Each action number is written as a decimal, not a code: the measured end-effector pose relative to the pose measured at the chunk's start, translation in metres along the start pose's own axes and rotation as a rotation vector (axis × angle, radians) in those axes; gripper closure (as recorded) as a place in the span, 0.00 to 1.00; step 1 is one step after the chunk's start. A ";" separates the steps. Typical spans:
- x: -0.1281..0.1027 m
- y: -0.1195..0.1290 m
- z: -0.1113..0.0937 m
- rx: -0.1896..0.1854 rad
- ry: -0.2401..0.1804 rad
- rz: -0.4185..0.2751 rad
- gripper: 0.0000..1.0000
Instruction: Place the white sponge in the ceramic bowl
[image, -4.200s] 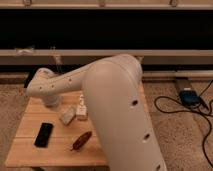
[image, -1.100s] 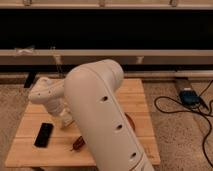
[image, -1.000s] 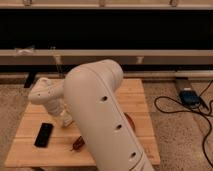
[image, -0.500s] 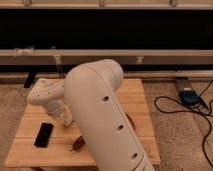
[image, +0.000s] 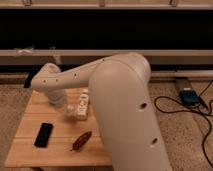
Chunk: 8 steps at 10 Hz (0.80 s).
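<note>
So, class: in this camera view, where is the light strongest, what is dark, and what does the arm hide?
Camera view: warm light on the pale wooden table and big white robot arm; the band behind is nearly black; the arm hides the table's right part; the gripper sits low over the table, beside the white labelled bottle.

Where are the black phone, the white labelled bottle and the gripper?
black phone (image: 43, 134): camera view, middle of its dark face.
white labelled bottle (image: 82, 104): camera view, on its label.
gripper (image: 69, 111): camera view, tip low over the wooden table (image: 30, 111), beside the bottle.
</note>
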 end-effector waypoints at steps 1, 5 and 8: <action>0.014 -0.003 -0.011 -0.007 -0.020 0.014 1.00; 0.088 -0.023 -0.029 -0.024 -0.051 0.113 1.00; 0.146 -0.042 -0.022 -0.043 -0.029 0.217 1.00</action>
